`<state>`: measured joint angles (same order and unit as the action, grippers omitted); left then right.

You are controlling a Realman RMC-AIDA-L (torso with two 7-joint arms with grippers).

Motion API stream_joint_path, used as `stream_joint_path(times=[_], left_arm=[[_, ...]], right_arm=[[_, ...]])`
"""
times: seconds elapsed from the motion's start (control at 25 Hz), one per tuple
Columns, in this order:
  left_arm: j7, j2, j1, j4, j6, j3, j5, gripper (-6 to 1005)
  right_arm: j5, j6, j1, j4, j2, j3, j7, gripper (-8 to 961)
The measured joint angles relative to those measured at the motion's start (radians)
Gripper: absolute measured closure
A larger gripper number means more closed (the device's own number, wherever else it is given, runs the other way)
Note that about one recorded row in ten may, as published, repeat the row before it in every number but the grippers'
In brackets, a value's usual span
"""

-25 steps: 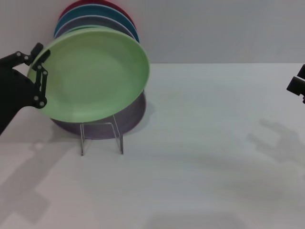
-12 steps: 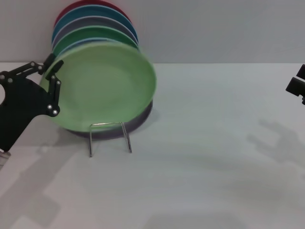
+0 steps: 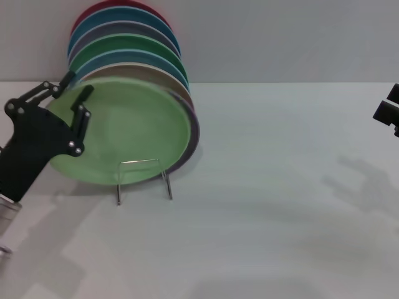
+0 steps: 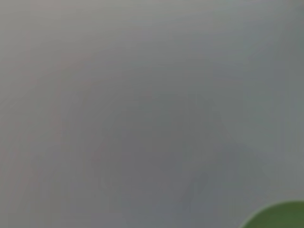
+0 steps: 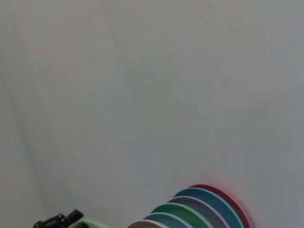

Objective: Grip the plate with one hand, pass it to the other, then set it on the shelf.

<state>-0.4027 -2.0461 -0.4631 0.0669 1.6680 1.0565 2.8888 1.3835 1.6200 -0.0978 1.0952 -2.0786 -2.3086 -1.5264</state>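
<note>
White counter (image 3: pixel 262 205) carries a rack (image 3: pixel 143 180) of plates; left pincer (image 3: pixel 70 84) grips the pale-green plate (image 3: pixel 124 131) rim; right pincer (image 3: pixel 388 112) parked, open.

The left gripper (image 3: pixel 70 93) is matte black, with linked finger bars and small silver screws. A silver-grey wrist cuff sits behind it. The right gripper (image 3: pixel 388 113) shows only blocky black edges.

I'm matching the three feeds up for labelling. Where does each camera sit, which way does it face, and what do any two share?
Head view: on the robot's head, looking forward and down at the table and rack; left gripper at the light green plate, right gripper at the edge.
Left wrist view: faces blank wall; only a plate sliver; no body.
Right wrist view: faces the wall above the plate stack; distant left gripper.
Shared: head and right wrist views both show the stack.
</note>
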Motion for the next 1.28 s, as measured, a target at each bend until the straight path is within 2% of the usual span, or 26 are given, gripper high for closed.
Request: stream_joint_path(times=[0.12, 0.4, 0.52, 0.76, 0.92, 1.16, 1.2, 1.28], left_arm=[[-0.060, -0.011, 0.001, 0.001, -0.030, -0.005, 0.000, 853], [-0.104, -0.015, 0.010, 0.013, -0.062, -0.029, -0.001, 719], [-0.145, -0.020, 0.013, 0.013, -0.067, -0.045, -0.001, 725], [-0.195, -0.023, 0.022, 0.016, -0.079, -0.066, -0.001, 571], [-0.228, -0.025, 0.047, 0.051, -0.095, -0.073, 0.000, 449], [-0.285, -0.026, 0.084, 0.090, -0.096, -0.073, 0.000, 384], [-0.286, -0.025, 0.122, 0.128, -0.082, -0.072, 0.000, 373], [-0.284, -0.024, 0.142, 0.144, -0.077, -0.070, 0.000, 351]], right_arm=[[0.000, 0.000, 0.000, 0.000, 0.000, 0.000, 0.000, 198], [0.005, 0.001, 0.000, 0.000, 0.000, 0.000, 0.000, 198], [0.008, 0.001, -0.001, 0.000, 0.000, 0.000, 0.000, 198], [0.009, 0.004, -0.003, 0.000, 0.000, 0.000, 0.000, 198], [0.015, 0.005, -0.005, 0.000, 0.000, 0.000, 0.000, 197], [0.022, 0.006, -0.008, -0.005, 0.000, 0.000, 0.000, 197], [0.022, 0.006, -0.008, -0.007, 0.000, -0.001, -0.001, 197], [0.022, 0.006, -0.007, -0.009, 0.000, -0.003, -0.007, 197]])
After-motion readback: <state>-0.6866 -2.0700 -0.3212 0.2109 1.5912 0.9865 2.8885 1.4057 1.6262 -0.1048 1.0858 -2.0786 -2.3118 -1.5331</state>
